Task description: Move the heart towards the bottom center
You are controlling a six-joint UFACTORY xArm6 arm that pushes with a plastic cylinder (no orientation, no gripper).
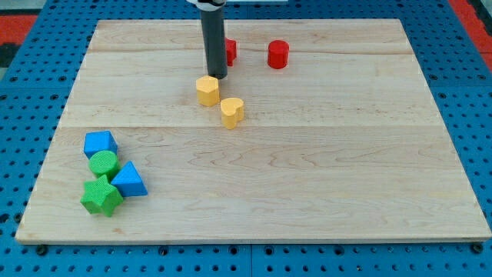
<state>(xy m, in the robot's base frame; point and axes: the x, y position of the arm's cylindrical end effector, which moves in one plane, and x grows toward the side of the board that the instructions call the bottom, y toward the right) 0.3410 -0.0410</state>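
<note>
— Where is my tip [217, 76] seen?
— Just above the yellow hexagon [207, 90], close to touching it; no jaws are fitted to the rod.
— And the yellow heart [232, 111]?
— Beside the hexagon, at its lower right, above the wooden board's [323, 177] middle.
— Counts?
— Two yellow, two red, two blue, two green.

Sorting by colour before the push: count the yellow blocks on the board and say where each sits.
2. The yellow hexagon-like block sits just below my tip, above board centre. The yellow heart lies at its lower right, close beside it. None seems hidden.
</note>
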